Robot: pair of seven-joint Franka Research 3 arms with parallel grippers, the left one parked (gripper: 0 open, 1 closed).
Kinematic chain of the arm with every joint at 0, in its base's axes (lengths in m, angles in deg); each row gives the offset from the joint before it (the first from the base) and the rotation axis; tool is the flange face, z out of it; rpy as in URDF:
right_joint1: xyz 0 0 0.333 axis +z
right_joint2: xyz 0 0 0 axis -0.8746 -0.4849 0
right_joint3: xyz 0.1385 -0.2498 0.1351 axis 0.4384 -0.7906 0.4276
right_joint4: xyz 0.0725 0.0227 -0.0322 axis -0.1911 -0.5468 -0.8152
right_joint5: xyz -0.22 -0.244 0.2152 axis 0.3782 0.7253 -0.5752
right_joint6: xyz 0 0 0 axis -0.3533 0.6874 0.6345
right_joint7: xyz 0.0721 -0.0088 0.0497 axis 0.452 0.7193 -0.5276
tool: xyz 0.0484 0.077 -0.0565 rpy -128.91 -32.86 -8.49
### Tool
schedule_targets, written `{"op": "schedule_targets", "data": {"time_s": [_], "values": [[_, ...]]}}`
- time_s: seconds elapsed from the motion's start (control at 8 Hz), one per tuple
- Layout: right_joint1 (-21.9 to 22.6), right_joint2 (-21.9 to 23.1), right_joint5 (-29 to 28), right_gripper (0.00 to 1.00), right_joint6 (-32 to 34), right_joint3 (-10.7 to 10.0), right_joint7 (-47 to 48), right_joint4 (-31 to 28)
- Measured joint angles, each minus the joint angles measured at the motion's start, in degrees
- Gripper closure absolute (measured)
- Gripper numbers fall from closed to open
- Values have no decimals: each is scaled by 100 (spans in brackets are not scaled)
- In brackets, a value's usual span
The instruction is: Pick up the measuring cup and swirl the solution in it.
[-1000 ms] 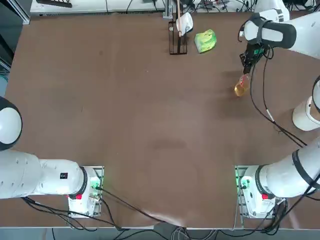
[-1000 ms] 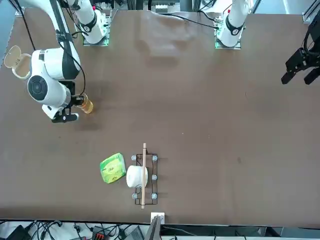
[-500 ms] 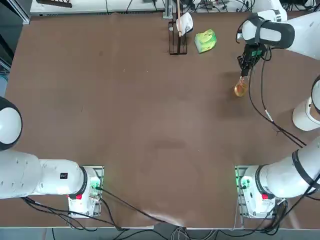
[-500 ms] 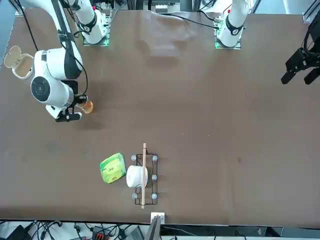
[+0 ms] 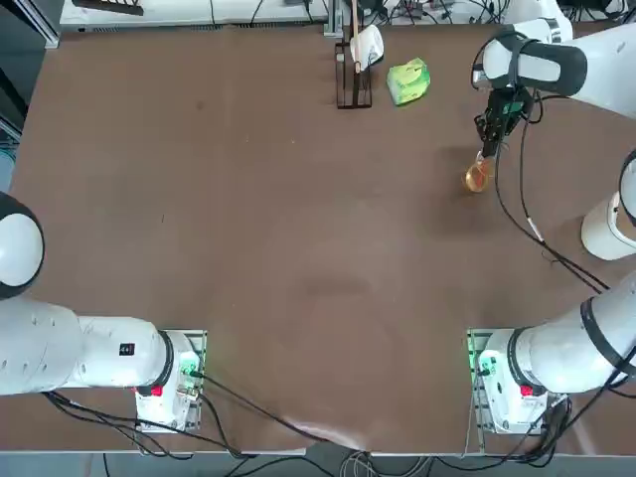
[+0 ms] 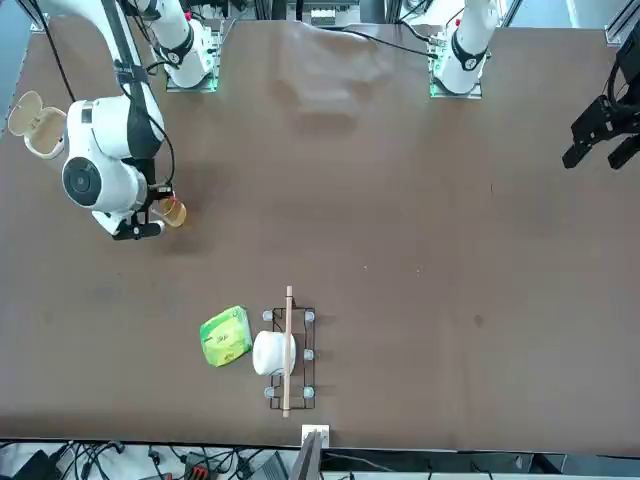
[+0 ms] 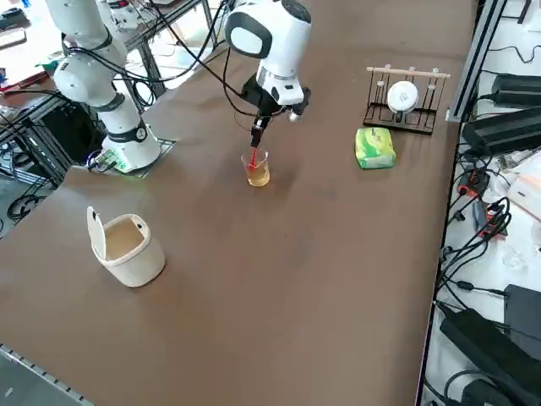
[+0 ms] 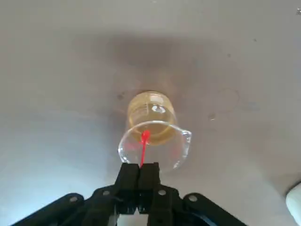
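The measuring cup (image 8: 153,136) is a small clear glass vessel with a pour lip. It holds a shallow layer of amber solution (image 8: 151,115). My right gripper (image 8: 141,165) is shut on a thin red strip that dips down inside the glass. From overhead, the cup (image 5: 478,178) stands just below the gripper (image 5: 484,151) at the table's far right. The side view shows the gripper (image 7: 254,150) pointing down into the cup (image 7: 258,172). The base rests on the table.
A white lidded tub (image 7: 127,245) stands near the table's right edge, by the arm's base. A green-yellow lumpy object (image 5: 408,80) and a wire rack (image 5: 354,60) with a white piece and a wooden stick sit at the far edge. A black cable (image 5: 537,234) trails beside the cup.
The gripper and the thin red strip it holds have shifted a small way sideways over the table. The grip on the strip is unchanged.
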Motion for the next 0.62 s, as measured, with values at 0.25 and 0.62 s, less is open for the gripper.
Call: {"op": "schedule_targets", "data": {"time_s": [0.25,0.62], "values": [[-132,1,121,98,-33,-38,-164,6],[-208,-27,203,98,-357,-41,-202,7]]}}
